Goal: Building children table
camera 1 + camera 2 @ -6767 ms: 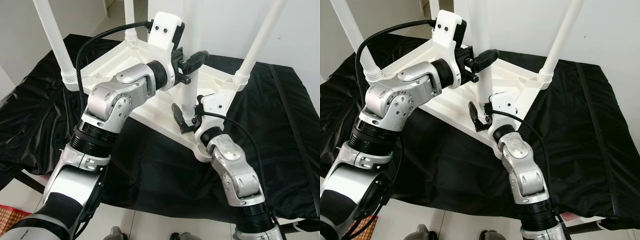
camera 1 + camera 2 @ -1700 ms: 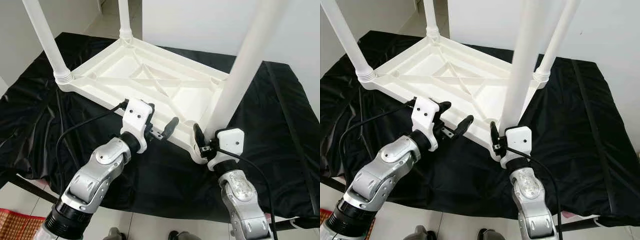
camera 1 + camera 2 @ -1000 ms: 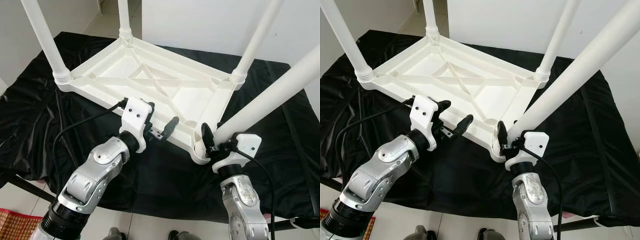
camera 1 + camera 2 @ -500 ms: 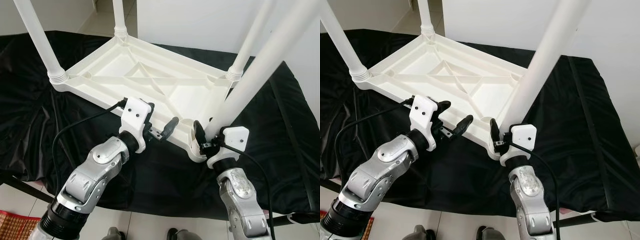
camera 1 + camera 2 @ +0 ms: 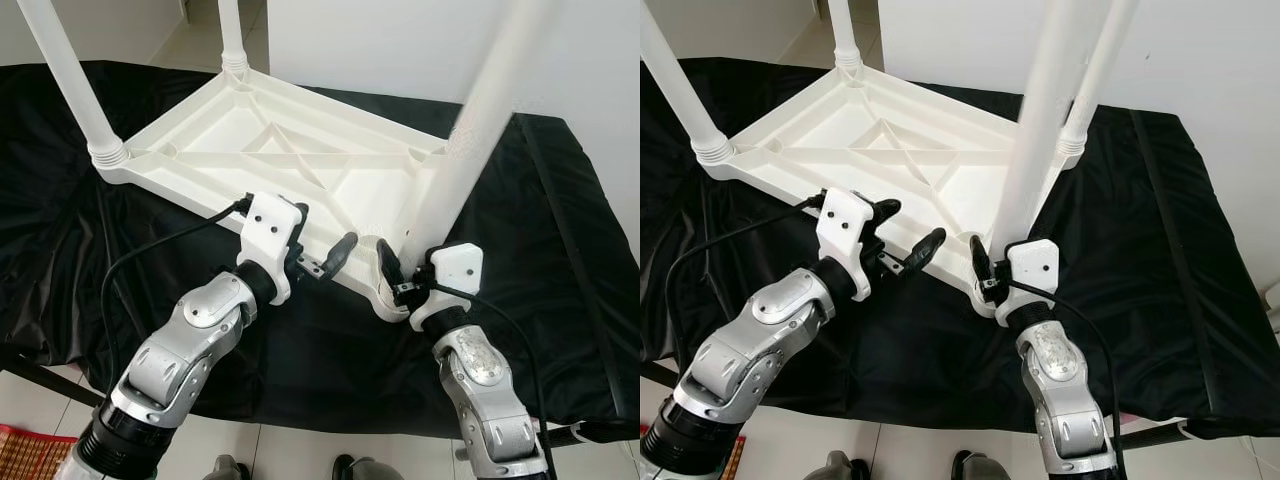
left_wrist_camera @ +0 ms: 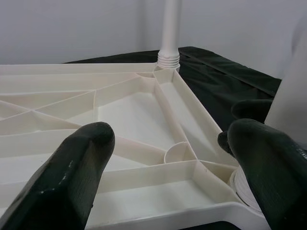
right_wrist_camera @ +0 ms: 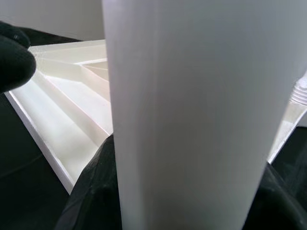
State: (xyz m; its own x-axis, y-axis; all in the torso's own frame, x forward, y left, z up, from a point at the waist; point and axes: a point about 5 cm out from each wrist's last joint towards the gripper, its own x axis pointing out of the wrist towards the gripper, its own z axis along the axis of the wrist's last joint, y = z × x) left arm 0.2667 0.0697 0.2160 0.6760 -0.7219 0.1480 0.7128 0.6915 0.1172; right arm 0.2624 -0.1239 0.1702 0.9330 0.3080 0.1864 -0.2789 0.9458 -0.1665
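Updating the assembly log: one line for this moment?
right gripper: shut on fourth leg at corner socket | left gripper: open, by tabletop edge

The upturned table (image 5: 290, 165) lay on the cloth-covered bench (image 5: 560, 240). The left gripper (image 5: 322, 262) hovered at its near edge, left of the right gripper (image 5: 400, 285), which clasped the leg (image 5: 1035, 150) at the near right corner.

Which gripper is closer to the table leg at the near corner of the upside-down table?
The right gripper: shut on the table leg near its base. The left gripper hovers open beside the tabletop's near edge, apart from that leg.
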